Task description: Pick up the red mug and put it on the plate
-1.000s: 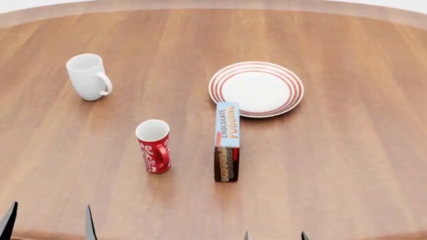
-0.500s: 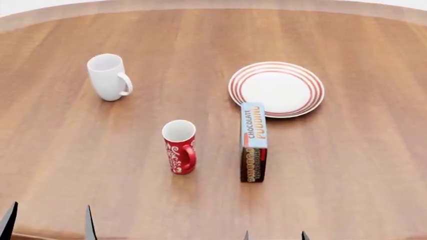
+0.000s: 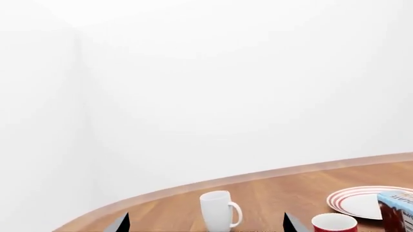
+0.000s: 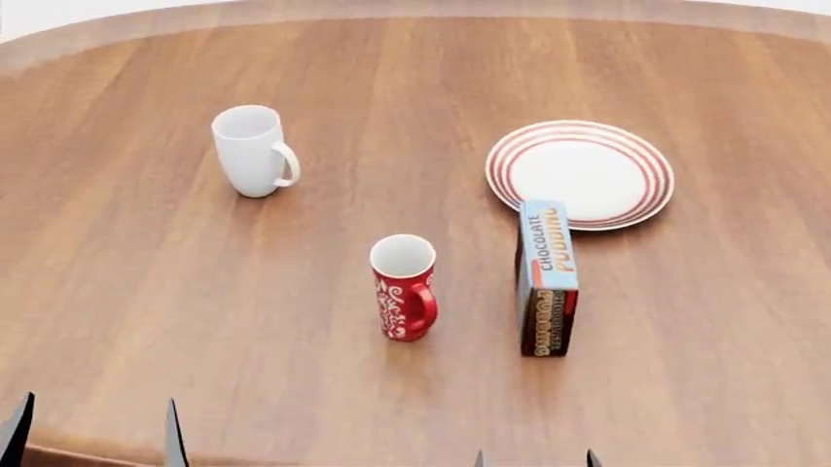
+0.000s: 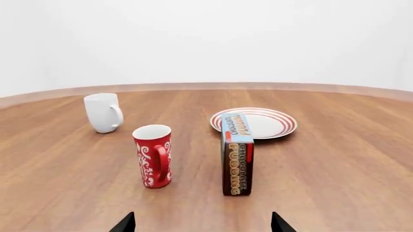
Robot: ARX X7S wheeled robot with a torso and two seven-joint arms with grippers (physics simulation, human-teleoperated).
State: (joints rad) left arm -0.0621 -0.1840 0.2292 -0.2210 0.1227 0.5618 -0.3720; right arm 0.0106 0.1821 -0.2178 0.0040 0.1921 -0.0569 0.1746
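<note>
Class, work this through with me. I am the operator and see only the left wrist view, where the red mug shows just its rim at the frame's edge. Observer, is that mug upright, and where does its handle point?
Observer: The red mug stands upright, with its handle turned toward the robot and slightly to its right.
Operator: What is the box cut off beside it?
Observer: It is a chocolate pudding box standing on a long narrow side to the right of the mug, with its far end near the plate's near rim.
Operator: Is anything on the plate?
Observer: No, the plate is bare across its whole white middle.
</note>
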